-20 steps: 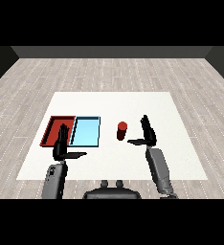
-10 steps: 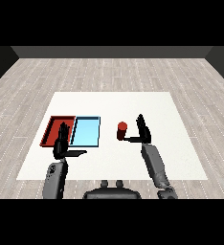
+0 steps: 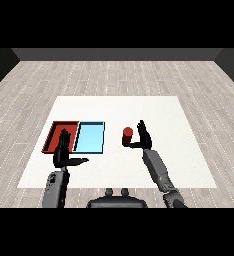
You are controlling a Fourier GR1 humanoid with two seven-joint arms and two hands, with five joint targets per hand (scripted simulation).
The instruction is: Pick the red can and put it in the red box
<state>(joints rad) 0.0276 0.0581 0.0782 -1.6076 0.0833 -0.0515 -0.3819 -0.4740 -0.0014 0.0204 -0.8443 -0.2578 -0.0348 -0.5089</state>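
The red can [image 3: 127, 135] stands upright on the white table [image 3: 154, 112], right of the two trays. My right hand [image 3: 144, 136] is right beside the can on its right side, fingers straight and pointing up, thumb reaching toward the can's base; it is open. The red tray [image 3: 55, 131] lies at the left with the light blue tray [image 3: 90, 137] touching its right side. My left hand [image 3: 64, 152] is raised in front of the red tray's near edge, open, fingers upright and thumb out to the right, holding nothing.
The table's near edge runs just behind both forearms. Grey wooden floor surrounds the table on all sides.
My right hand has moved left toward the red can, from a gap away to right beside it. The left hand and the can have stayed put.
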